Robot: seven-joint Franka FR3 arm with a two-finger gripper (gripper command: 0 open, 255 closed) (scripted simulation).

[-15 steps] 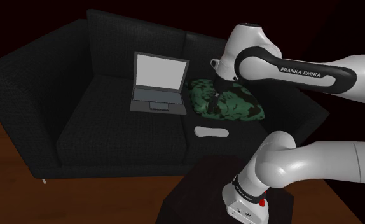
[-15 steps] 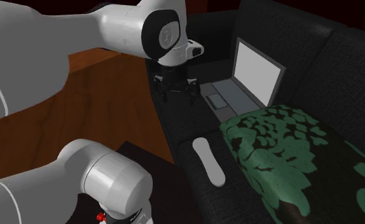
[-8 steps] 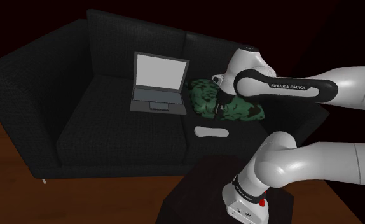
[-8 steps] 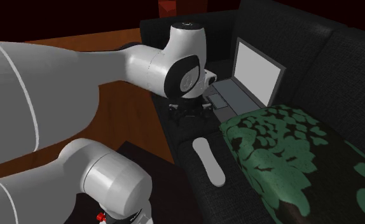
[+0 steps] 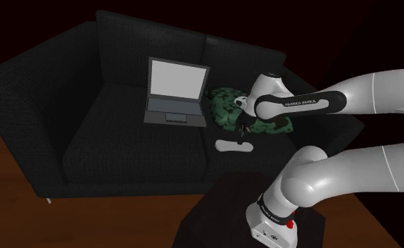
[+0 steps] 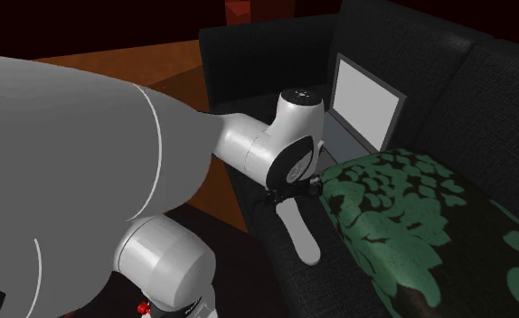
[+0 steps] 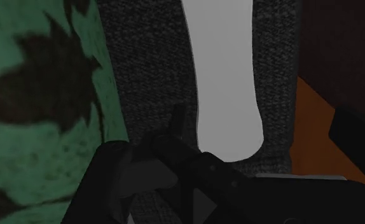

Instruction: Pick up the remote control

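Note:
The remote control (image 5: 234, 146) is a plain white, elongated slab lying flat near the front edge of the black sofa seat (image 5: 123, 141). It lies beside a green patterned cushion (image 6: 402, 217). My gripper (image 5: 243, 134) hangs low, just above the remote's (image 6: 300, 233) end nearest the laptop, with its fingers apart and nothing between them. In the second exterior view the arm's wrist covers most of the gripper (image 6: 294, 193). In the wrist view the remote (image 7: 222, 76) stretches away from one black finger (image 7: 178, 127), with the cushion (image 7: 41, 95) alongside.
An open grey laptop (image 5: 176, 95) stands on the seat further along from the cushion (image 5: 225, 106). Sofa back and armrest rise around the seat. The brown wooden floor (image 6: 140, 81) lies in front of the sofa, and the dark stand (image 5: 215, 218) is close to its front edge.
The arm has swung from near the laptop toward the remote and dropped lower, bringing the gripper down close over the remote's end. The remote, the cushion and the laptop have not moved.

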